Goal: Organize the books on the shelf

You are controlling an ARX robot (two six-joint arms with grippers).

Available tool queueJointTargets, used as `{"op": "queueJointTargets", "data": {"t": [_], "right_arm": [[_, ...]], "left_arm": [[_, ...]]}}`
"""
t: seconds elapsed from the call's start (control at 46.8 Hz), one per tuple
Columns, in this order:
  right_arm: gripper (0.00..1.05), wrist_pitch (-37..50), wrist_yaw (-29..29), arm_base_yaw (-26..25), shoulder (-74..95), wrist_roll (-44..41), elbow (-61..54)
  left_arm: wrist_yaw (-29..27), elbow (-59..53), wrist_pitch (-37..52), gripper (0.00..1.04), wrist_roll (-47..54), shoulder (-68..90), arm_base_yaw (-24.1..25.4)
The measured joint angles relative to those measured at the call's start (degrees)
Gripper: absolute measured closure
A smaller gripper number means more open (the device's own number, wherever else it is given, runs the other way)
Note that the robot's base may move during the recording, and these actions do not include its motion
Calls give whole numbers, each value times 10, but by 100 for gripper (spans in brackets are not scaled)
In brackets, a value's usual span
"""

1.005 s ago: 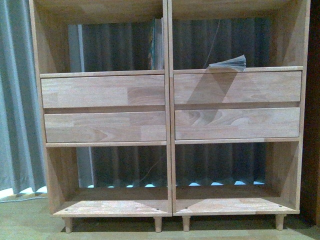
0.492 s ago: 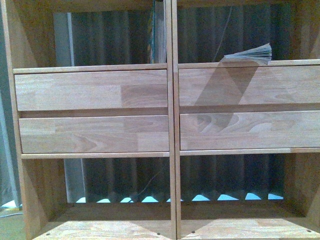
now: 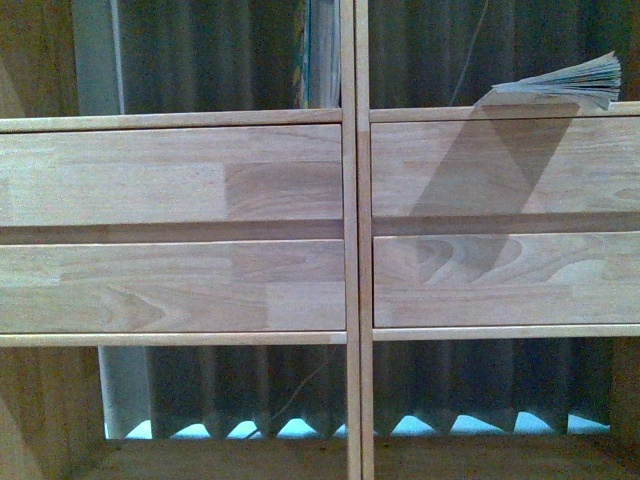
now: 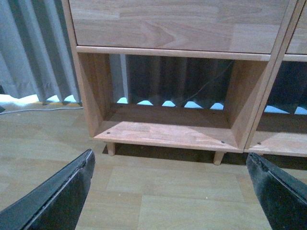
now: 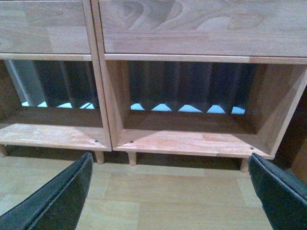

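Observation:
The light-wood shelf (image 3: 350,200) fills the front view, its four drawer fronts across the middle. A floppy book (image 3: 565,82) lies flat in the upper right compartment, its fanned pages facing me. Thin books (image 3: 320,55) stand upright against the centre divider in the upper left compartment. Neither arm shows in the front view. My left gripper (image 4: 168,191) hangs open over the wood floor before the shelf's (image 4: 168,129) lower left compartment. My right gripper (image 5: 170,191) is open too, in front of the lower right compartment of the shelf (image 5: 192,139). Both hold nothing.
Grey curtains (image 4: 33,57) hang behind and to the left of the shelf, with light showing under their hem. A thin cable (image 4: 211,84) dangles behind the open back. Short round legs (image 5: 132,158) lift the shelf off the wood floor (image 4: 158,191).
The shelf has grown larger in the front view across the frames: I have come closer. The floor and legs have dropped out of that view, and the flat book has shifted right.

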Motion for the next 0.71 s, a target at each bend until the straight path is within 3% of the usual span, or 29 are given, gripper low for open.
{"op": "queueJointTargets", "data": {"t": [0.706], "right_arm": [[7,0,1,0,0,0,0]], "left_arm": [[0,0,0,7,0,0,0]]}}
